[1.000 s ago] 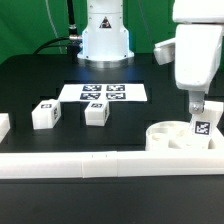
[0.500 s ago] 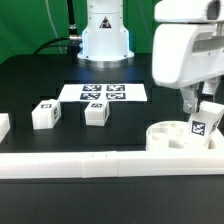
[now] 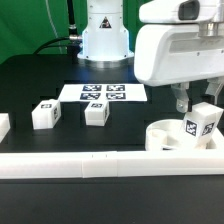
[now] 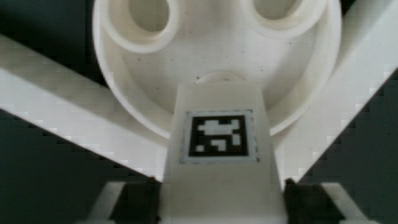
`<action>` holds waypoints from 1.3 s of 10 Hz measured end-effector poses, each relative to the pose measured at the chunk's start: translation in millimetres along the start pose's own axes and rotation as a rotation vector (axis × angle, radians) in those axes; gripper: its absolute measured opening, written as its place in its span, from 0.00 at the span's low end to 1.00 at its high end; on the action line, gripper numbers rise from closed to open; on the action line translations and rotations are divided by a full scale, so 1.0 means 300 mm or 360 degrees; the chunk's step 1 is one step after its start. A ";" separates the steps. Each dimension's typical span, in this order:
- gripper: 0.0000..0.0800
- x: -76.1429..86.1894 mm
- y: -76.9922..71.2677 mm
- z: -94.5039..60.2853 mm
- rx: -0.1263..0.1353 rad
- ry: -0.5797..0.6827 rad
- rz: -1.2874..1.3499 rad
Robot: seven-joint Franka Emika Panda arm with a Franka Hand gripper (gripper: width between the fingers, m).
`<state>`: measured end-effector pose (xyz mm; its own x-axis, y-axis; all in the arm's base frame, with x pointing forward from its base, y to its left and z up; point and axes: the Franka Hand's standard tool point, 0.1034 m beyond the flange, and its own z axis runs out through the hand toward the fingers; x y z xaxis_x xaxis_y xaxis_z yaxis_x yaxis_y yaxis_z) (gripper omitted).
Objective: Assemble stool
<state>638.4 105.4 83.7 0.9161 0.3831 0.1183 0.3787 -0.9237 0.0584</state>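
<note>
1. Gripper (image 3: 193,104): jaws narrow, clamped on one stool leg (image 3: 201,124), which is slightly tilted above the seat (image 3: 163,135). Contact with the seat cannot be told.
2. Seat: round white disc with sockets, at the exterior view's right, just beside the long white rail (image 3: 90,165).
3. Loose leg (image 3: 44,113) and second loose leg (image 3: 96,112): on the table, near the marker board (image 3: 104,92).
4. Handling, as judged: square the held leg upright, centre it on a socket, then turn it to screw it in.
5. Markings: black-and-white square tags only, with no readable writing.

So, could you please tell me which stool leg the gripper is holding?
The tilted leg at the seat, in the gripper; two others sit loose on the table.
</note>
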 end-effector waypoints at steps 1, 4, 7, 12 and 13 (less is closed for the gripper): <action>0.42 -0.001 0.006 0.000 -0.0002 0.0000 0.0099; 0.42 -0.004 0.022 -0.001 0.0001 0.0000 0.0379; 0.69 -0.005 0.022 0.002 0.0001 -0.0002 0.0361; 0.81 -0.062 0.107 -0.053 0.0001 0.0000 0.0383; 0.81 -0.061 0.103 -0.051 0.0002 -0.0001 0.0380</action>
<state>631.3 70.1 98.6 0.9798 0.1537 0.1281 0.1514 -0.9881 0.0274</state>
